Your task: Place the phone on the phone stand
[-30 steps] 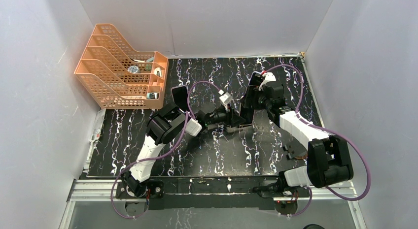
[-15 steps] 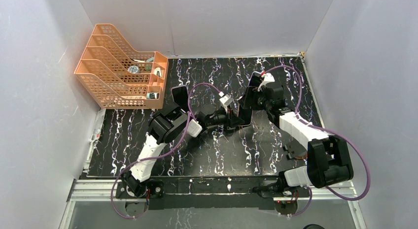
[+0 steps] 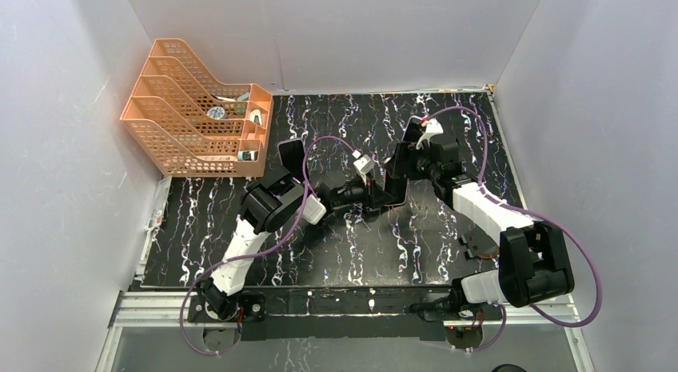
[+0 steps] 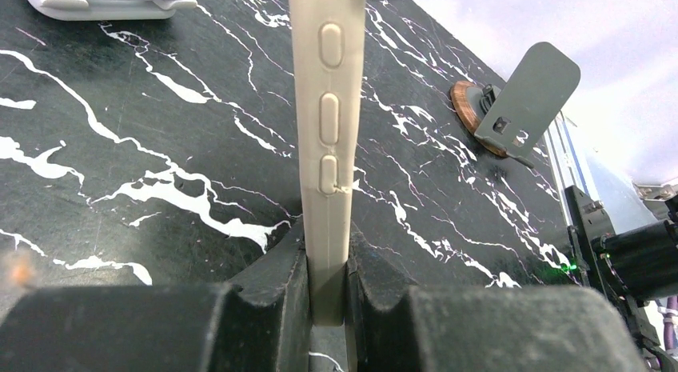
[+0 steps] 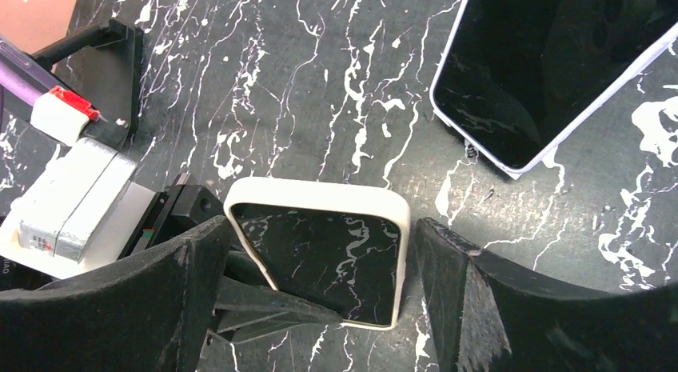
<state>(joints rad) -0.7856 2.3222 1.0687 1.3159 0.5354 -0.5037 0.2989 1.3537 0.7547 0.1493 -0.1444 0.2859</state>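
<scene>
Left wrist: claw [image 4: 328,270] tight on phone [image 4: 329,108]

Centre: both arms crowded it, left gripper [image 4: 328,260] clamped on the cream phone [image 4: 328,108], right gripper's [image 5: 320,228] fingers wide either side of it.
Path to phone stand [image 4: 524,96]: open marble table [image 4: 160,148] all the way, stand just beside the right arm.
Beyond right gripper: second phone [image 5: 552,68] lay flat, close by.
Far-left corner: orange rack [image 3: 196,108], well apart.
Overhead: purple cables [image 3: 328,134] looped above both arms.
Sides: white walls [image 3: 320,36] hemmed three edges.
</scene>
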